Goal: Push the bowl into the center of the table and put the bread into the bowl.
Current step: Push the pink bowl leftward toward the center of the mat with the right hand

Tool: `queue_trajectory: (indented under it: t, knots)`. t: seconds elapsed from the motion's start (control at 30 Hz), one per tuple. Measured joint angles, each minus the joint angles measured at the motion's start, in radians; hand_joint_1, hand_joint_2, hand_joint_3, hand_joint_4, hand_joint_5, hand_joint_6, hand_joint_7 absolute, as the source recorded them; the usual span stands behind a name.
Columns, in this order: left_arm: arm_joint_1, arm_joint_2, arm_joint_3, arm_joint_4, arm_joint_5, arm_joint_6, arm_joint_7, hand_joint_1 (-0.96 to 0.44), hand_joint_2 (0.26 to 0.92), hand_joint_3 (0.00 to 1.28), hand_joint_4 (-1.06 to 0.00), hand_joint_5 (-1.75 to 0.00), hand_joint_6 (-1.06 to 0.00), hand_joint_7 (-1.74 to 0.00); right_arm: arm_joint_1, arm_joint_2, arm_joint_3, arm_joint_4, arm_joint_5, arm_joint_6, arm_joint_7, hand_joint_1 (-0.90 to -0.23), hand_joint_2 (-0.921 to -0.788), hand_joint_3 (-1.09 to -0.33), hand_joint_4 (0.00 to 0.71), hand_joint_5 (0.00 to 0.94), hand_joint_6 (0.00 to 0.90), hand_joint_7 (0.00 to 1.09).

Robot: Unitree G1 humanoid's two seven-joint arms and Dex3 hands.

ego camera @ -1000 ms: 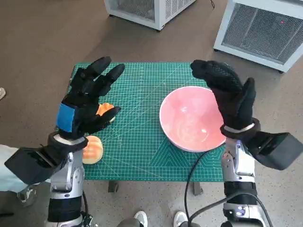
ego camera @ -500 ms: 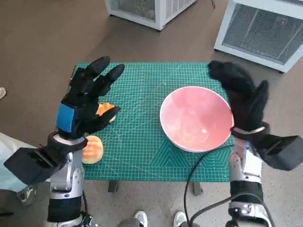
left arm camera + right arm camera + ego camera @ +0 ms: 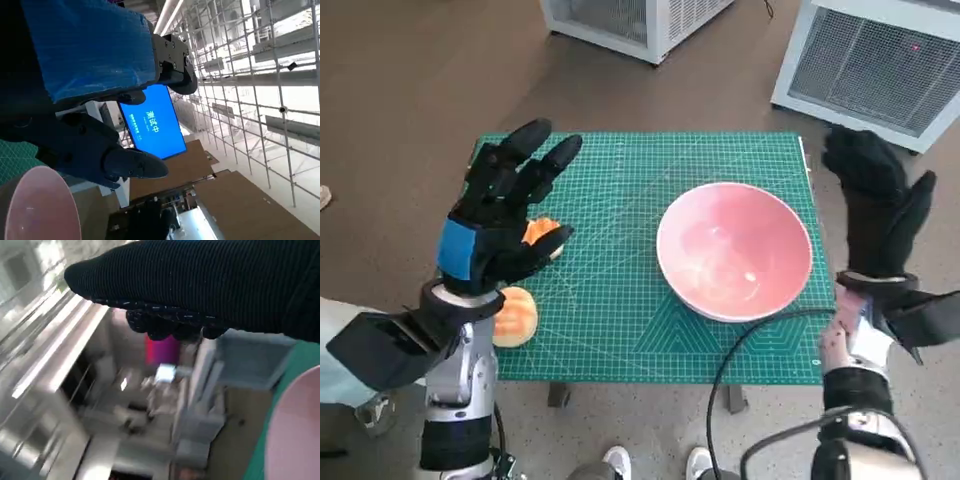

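a blue screen in the left wrist view shows white chinese characters "测试中"; smaller lines beneath are unreadable.

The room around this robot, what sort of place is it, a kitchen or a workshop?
Probably a lab or workshop, not a kitchen. The pink bowl sits on a green cutting mat with printed grid lines, white vented equipment cabinets stand on the bare floor behind, and the left wrist view shows a blue screen under tall industrial framework.

Left hand is black with a blue tape patch across its back; right hand wears a black knitted glove; pale grey forearms carry boxy black wrist units and a black cable
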Motion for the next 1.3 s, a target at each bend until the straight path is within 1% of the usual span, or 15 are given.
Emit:
queue_trajectory:
  t: [0.07,0.2,0.33,0.43,0.57,0.73,0.93,1.17,1.3]
  knots:
    - [0.000,0.000,0.001,0.000,0.000,0.000,0.000,-0.33,0.921,0.21,-0.42,-0.11,-0.19,-0.51,-0.003,-0.002,-0.005,0.037,-0.005,0.004,-0.023,-0.631,-0.921,-0.892,0.235,0.020,0.048,0.57]
    - [0.000,-0.001,0.000,0.000,0.000,0.001,0.000,-0.33,0.921,0.21,-0.42,-0.11,-0.19,-0.52,-0.011,0.000,-0.010,0.077,-0.016,0.032,-0.046,-0.636,-0.921,-0.898,0.235,0.019,0.057,0.57]
    - [0.000,-0.001,0.000,0.000,0.000,0.001,0.000,-0.33,0.921,0.20,-0.42,-0.11,-0.19,-0.52,-0.024,0.003,-0.010,0.104,-0.021,0.072,-0.052,-0.647,-0.921,-0.899,0.231,0.015,0.067,0.57]
    - [0.000,-0.001,0.000,0.000,-0.002,0.006,-0.001,-0.33,0.921,0.20,-0.42,-0.11,-0.19,-0.52,-0.032,0.006,-0.011,0.122,-0.022,0.114,-0.056,-0.656,-0.921,-0.895,0.228,0.011,0.082,0.58]
    - [0.000,0.000,0.002,0.000,-0.006,0.010,-0.002,-0.33,0.921,0.20,-0.42,-0.11,-0.19,-0.53,-0.037,0.011,-0.013,0.140,-0.024,0.160,-0.066,-0.648,-0.921,-0.896,0.227,0.010,0.088,0.58]
    - [0.000,0.001,0.005,-0.001,-0.009,0.014,-0.006,-0.34,0.921,0.19,-0.42,-0.11,-0.19,-0.54,-0.048,0.027,-0.014,0.159,-0.025,0.221,-0.094,-0.623,-0.921,-0.909,0.230,0.010,0.094,0.58]
    - [0.007,0.003,0.009,-0.008,-0.010,0.022,-0.010,-0.34,0.921,0.19,-0.42,-0.11,-0.18,-0.54,-0.072,0.048,-0.018,0.172,-0.025,0.277,-0.103,-0.632,-0.921,-0.902,0.233,0.010,0.102,0.58]
    - [0.022,0.010,0.016,-0.032,-0.010,0.037,-0.010,-0.35,0.921,0.18,-0.42,-0.11,-0.16,-0.57,-0.095,0.083,-0.023,0.186,-0.025,0.323,-0.111,-0.625,-0.921,-0.889,0.232,0.007,0.121,0.60]
    - [0.036,0.015,0.019,-0.058,-0.010,0.045,-0.009,-0.35,0.921,0.18,-0.41,-0.12,-0.15,-0.59,-0.109,0.105,-0.023,0.191,-0.025,0.347,-0.118,-0.618,-0.921,-0.882,0.243,0.011,0.135,0.60]
